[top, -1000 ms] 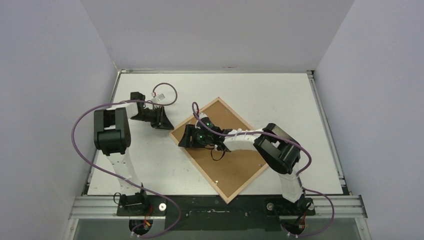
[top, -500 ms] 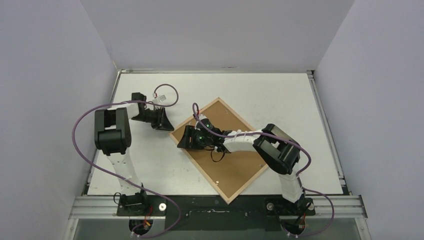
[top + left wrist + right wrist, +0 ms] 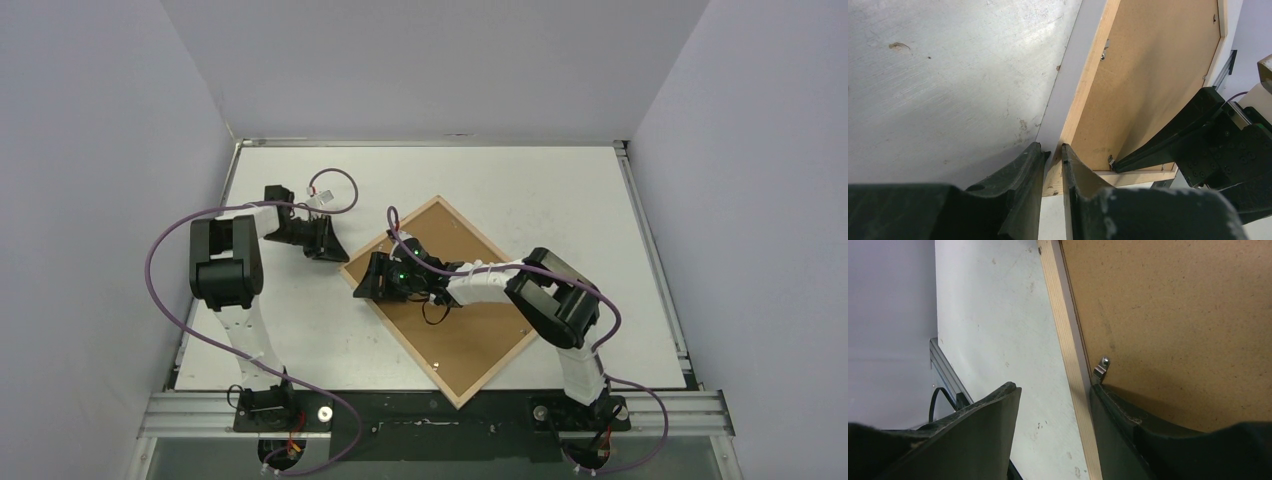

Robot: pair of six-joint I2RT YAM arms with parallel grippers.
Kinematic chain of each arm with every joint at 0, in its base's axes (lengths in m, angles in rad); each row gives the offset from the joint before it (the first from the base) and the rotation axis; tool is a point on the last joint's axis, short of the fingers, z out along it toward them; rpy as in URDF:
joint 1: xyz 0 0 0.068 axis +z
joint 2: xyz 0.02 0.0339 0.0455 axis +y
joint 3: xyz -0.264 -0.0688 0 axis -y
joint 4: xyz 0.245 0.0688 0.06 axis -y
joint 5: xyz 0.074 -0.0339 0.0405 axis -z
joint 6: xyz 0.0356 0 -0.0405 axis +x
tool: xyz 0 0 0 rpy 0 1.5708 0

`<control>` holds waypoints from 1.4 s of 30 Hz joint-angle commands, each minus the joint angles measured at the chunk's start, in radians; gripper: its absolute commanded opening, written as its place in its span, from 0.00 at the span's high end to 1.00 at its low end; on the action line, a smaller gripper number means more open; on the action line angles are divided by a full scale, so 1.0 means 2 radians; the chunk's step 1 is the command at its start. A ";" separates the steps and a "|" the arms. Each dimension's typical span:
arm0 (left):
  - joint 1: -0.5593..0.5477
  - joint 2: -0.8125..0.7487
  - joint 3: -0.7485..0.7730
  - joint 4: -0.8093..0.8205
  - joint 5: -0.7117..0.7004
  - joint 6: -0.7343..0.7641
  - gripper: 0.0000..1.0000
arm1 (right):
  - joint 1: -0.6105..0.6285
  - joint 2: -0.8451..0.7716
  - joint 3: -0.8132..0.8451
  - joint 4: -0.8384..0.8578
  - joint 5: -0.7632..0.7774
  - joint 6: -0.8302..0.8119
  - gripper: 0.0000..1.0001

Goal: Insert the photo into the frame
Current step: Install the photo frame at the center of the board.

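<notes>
The pale wooden picture frame lies face down on the white table, with the brown fibreboard backing panel seated inside it (the photo is unseen, presumably beneath). The right gripper, jaws apart, straddles the bar beside a small metal clip, likely to work it. The left gripper is nearly closed at the corner, seemingly to steady the frame; whether it pinches anything I cannot tell.

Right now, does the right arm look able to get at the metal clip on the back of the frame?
Probably yes. The right gripper stands open astride a bar of the frame, one finger right beside the metal clip on the backing panel, with nothing between them.
</notes>
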 commanded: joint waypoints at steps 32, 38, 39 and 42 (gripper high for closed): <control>-0.013 -0.023 0.004 -0.022 0.021 0.004 0.83 | -0.024 -0.030 0.008 0.027 -0.015 0.000 0.46; -0.006 -0.035 0.005 -0.027 0.029 0.001 0.83 | -0.060 -0.107 0.014 -0.052 0.005 -0.036 0.40; -0.006 -0.037 0.003 -0.026 0.029 0.002 0.83 | -0.071 -0.116 0.018 -0.080 0.011 -0.044 0.39; -0.005 -0.039 0.001 -0.027 0.031 0.002 0.84 | -0.103 -0.150 0.022 -0.183 0.080 -0.073 0.35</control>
